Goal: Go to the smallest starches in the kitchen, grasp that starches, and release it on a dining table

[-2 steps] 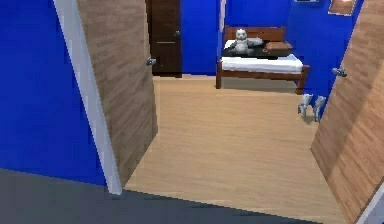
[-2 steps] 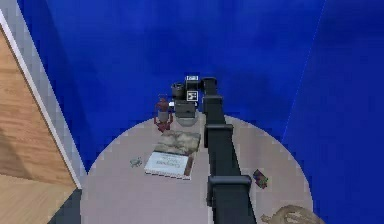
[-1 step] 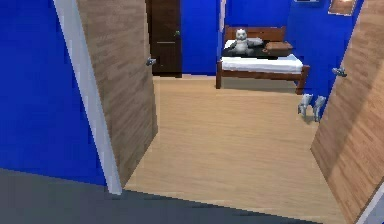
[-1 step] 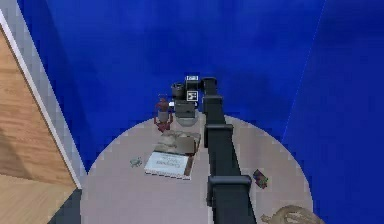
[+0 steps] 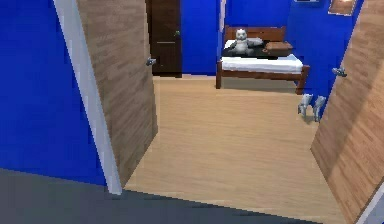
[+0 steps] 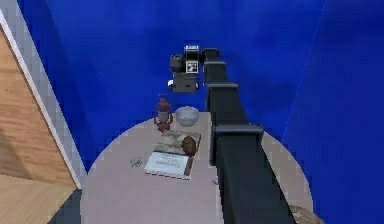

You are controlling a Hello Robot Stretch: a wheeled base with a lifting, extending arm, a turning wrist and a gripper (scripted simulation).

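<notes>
I saw the gripper [image 6: 177, 70] at the arm's [image 6: 238, 150] far end, near the toy figure and bowl [image 6: 187, 116] on the desk [image 6: 115, 190]; couldn't tell whether it was grasping anything.

**Deep blue walls, wood grain, a pale grey table**

We see a saturated blue wall [image 6: 120, 60] behind the light grey round table [image 6: 110, 185]. On the table are a red-and-grey toy figure, a pale grey bowl [image 6: 187, 117] and a brown lump [image 6: 189, 146] lying on a cream-and-white closed book [image 6: 172, 157]. Over the table runs the black arm [image 6: 240, 160], its white squares [image 6: 190, 66] marked in black. In the forward view we see brown wood-grain doors [image 5: 125, 85], a light tan plank floor [image 5: 230, 130] and a white-sheeted, dark-framed bed [image 5: 260, 66].
</notes>
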